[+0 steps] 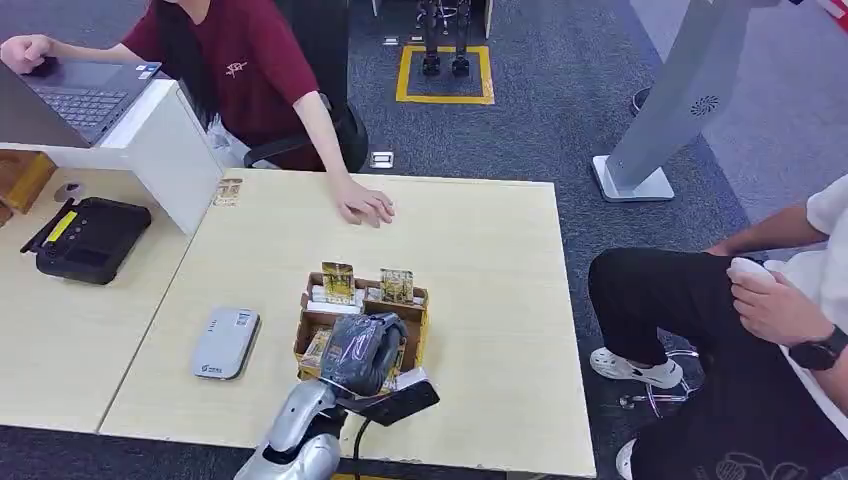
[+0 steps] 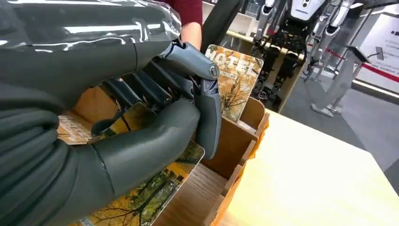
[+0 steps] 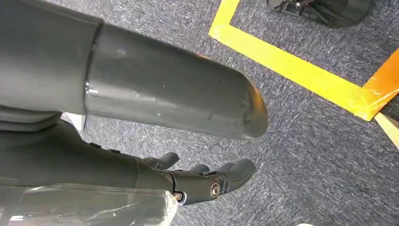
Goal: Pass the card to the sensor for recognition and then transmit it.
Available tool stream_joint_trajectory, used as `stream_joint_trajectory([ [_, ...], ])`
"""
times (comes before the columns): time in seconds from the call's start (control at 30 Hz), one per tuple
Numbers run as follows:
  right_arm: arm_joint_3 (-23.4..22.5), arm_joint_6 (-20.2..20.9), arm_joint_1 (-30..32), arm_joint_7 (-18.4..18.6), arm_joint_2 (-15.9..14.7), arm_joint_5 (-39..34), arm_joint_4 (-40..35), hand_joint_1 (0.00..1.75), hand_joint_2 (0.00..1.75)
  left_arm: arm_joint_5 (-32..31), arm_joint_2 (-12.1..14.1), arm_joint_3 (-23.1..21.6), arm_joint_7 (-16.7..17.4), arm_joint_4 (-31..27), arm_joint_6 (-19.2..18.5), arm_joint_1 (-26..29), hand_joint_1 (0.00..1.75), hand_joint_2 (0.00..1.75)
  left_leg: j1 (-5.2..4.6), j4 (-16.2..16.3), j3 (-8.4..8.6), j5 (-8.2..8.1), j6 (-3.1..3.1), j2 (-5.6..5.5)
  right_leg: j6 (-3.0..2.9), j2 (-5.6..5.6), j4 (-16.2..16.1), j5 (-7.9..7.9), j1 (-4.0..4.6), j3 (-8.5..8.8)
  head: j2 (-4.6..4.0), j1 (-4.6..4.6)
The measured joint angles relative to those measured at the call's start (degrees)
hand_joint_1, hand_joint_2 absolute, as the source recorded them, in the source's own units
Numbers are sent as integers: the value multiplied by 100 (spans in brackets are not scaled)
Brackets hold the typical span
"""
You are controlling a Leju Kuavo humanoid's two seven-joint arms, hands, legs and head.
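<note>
The left hand (image 2: 155, 127) seems to pinch a card (image 2: 141, 197) between thumb and fingers inside the wooden box (image 2: 230, 146); neighbouring cards could snag.

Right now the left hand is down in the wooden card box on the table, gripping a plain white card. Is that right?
Not quite. The left hand is in the wooden card box, but the left wrist view shows its fingers on a yellow autumn-tree picture card, not a plain white one.

A glossy printed card (image 2: 141, 197) is seen in a matt wooden box (image 2: 235, 141). The left hand (image 2: 155, 117) is covered in dark matt plastic under shiny clear film. Rough grey carpet (image 3: 310, 141) is crossed by glossy yellow tape (image 3: 301, 70).
</note>
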Motion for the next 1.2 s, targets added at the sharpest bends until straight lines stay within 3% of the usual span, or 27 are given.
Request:
stream_joint_trajectory([
  [0.47,7,0,4,0,0,-15,0,0,0,35,15,0,-22,-72,-2,9,175,175,0,0,0,0,0,0,0,0,0,0,0,0,2,0],
  [0.57,11,-31,18,0,0,-15,0,0,0,267,57,83,-42,-263,225,-12,175,175,1,0,0,0,0,0,0,0,0,0,1,-1,2,-2],
  [0.97,15,-138,137,-15,0,-81,0,0,0,726,538,1175,89,-1267,605,-780,175,175,3,-1,0,6,-2,-1,-3,0,4,2,2,0,2,0],
  [1.2,18,-151,165,-2,0,-48,0,0,0,57,835,1694,588,-1169,852,-1438,175,175,3,0,-1,8,0,-3,-2,-3,4,2,2,-1,0,0],
])
